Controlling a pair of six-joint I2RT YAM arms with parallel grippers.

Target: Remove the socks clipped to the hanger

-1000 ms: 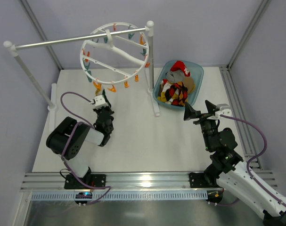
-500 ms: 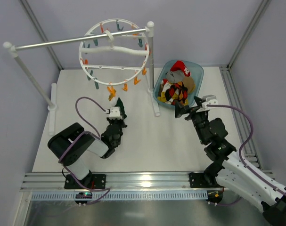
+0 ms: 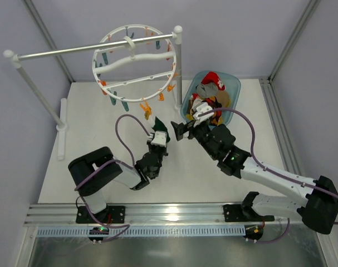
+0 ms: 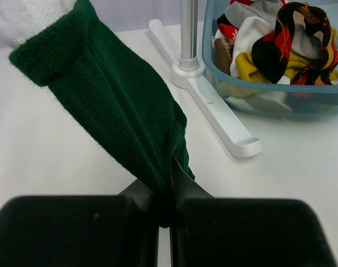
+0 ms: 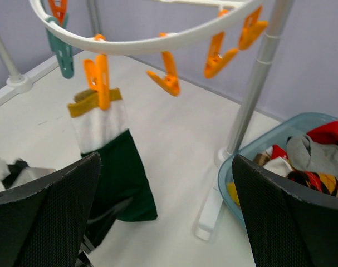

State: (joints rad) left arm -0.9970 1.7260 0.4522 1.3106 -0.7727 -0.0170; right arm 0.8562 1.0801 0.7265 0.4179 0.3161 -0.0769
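Left wrist view: the left gripper [image 4: 170,189] pinches the toe of the stretchy dark green sock [image 4: 113,105] hanging by its cuff from an orange clip [image 5: 100,78] on the hanger [image 5: 157,43], so gripping nearer the cuff seems wiser; the right gripper [image 5: 166,211] gapes wide, empty.

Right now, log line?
left tool: shut on dark green knit sock | sock: clipped by orange clip on white round plastic hanger | right tool: open, empty
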